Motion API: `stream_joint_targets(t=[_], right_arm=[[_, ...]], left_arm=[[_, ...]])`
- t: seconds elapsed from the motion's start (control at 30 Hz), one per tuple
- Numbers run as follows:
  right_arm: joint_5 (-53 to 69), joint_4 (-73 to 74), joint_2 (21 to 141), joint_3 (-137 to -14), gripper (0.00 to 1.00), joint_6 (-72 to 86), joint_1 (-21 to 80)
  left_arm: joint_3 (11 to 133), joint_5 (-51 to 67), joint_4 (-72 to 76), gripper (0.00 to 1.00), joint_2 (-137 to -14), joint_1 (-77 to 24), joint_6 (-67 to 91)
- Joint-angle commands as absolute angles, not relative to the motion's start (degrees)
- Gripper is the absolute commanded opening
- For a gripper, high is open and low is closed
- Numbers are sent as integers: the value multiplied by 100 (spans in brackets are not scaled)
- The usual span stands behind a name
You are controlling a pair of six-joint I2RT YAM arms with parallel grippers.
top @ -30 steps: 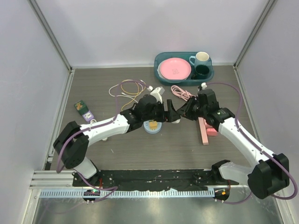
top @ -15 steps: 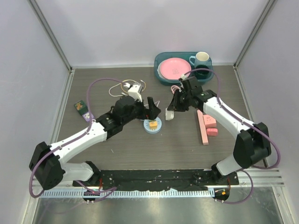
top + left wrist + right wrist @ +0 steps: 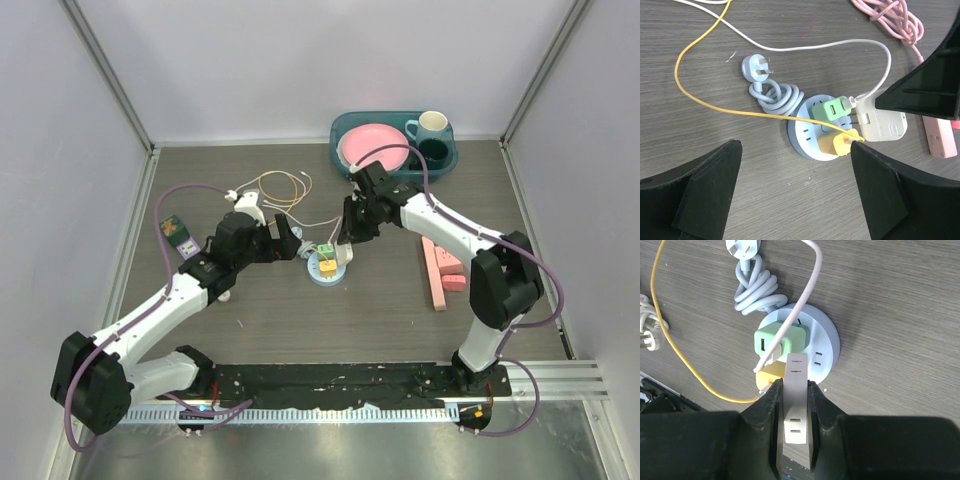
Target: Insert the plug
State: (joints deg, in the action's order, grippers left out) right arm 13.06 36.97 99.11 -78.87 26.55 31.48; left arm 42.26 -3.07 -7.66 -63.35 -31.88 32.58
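Note:
The round blue-and-white socket (image 3: 326, 270) (image 3: 812, 136) (image 3: 822, 347) lies mid-table with a green plug (image 3: 832, 109) (image 3: 779, 341) and a yellow plug (image 3: 836, 144) (image 3: 766, 381) in it. My right gripper (image 3: 346, 243) (image 3: 796, 385) is shut on a white plug (image 3: 884, 123) (image 3: 796, 400), held at the socket's right edge. Its metal prongs point at the socket face beside the green plug. My left gripper (image 3: 291, 245) (image 3: 796, 150) stands open just left of the socket, with nothing between its fingers.
The socket's own grey cord (image 3: 772, 92) lies coiled behind it. Yellow and white cables (image 3: 270, 190) trail to the back left, and a pink cable (image 3: 890, 17) lies further back. A teal tray (image 3: 448, 165) holds a plate and mugs. Pink blocks (image 3: 440, 270) lie to the right.
My left gripper has opened and drawn back to the left, leaving the green plug showing on the socket. The right gripper has carried the white plug leftward to the socket's edge.

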Motion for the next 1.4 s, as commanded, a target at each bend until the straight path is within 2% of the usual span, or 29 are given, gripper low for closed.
stream_joint_targets(t=[0.0,0.4,1.37], right_arm=[[1012,3902,10019,-8200,1,2698,3278],[458,4157,10292,-8393,1,2698,3401],[545,4096,10520,-8429,1,2733,3577]], left_arm=[[4201,-106,-642,94,-6328,-3164,3164],[4148,-44,-615,94,-6337,-3164,3024],[4140,-26,-694,94,-6302,-3164,2936]])
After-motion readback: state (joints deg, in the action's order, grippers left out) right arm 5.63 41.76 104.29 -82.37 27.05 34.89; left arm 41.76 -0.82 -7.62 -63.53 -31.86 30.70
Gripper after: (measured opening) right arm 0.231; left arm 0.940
